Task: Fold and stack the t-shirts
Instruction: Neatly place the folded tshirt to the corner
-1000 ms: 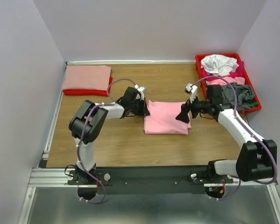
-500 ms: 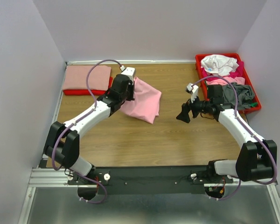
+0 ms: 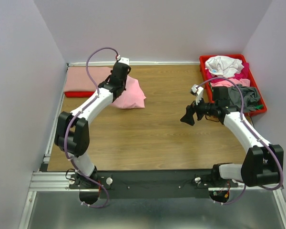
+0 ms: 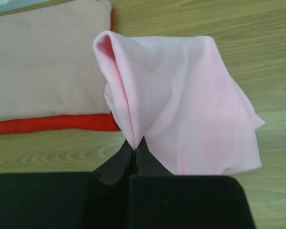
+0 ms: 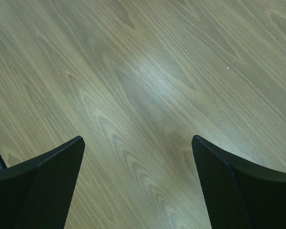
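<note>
My left gripper is shut on the folded light pink t-shirt, holding it above the table just right of the stack. In the left wrist view the gripper pinches a fold of the pink shirt, which hangs ahead of it. The stack at the back left is a folded salmon shirt on a red one; it also shows in the left wrist view. My right gripper is open and empty over bare wood, its fingers wide apart.
A red plastic tray at the back right holds several unfolded shirts: white, magenta, pink and grey. Walls close the table at the back and on both sides.
My left arm has lifted the folded pink shirt from the table's middle and carried it left and back toward the stack. The right gripper has stayed open and almost still.
</note>
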